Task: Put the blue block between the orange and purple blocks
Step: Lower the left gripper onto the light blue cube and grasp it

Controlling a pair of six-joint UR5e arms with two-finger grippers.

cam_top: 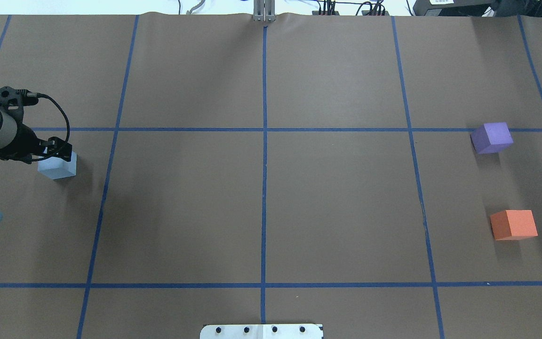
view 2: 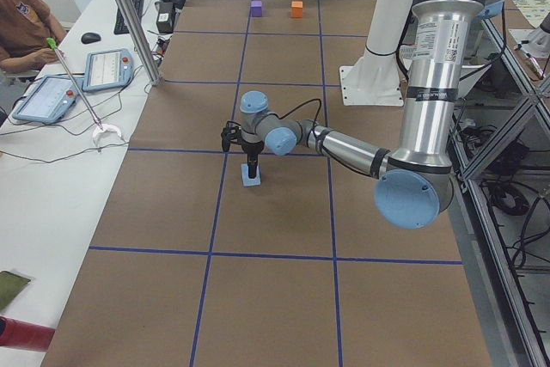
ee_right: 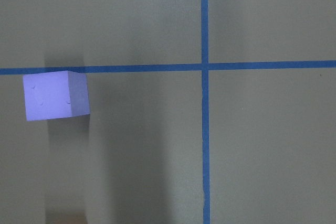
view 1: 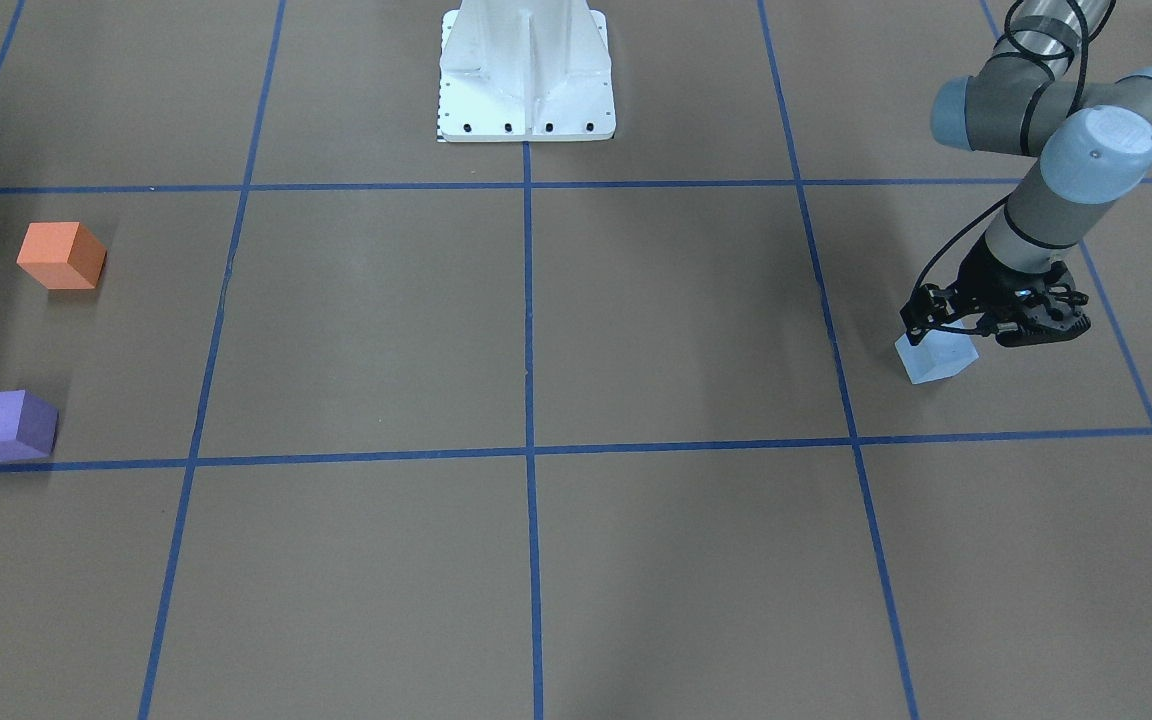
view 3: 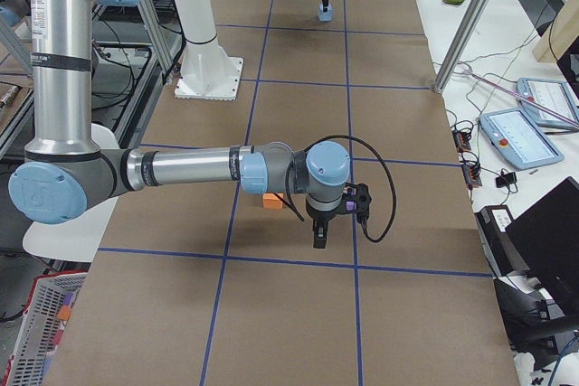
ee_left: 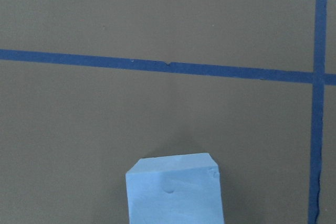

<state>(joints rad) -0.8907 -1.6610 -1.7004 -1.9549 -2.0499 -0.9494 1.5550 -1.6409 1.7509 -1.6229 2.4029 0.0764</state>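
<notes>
L hand at blue block, R hand near purple block, L gripper open, R grip unclear

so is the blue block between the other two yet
No, the blue block sits far from the orange block and purple block.

This is a robotics lab: a table papered brown and gridded with blue tape, a white arm pedestal bolted on at one o'clock, teach pendants on a white bench at nine o'clock, an operator seated there.
</notes>
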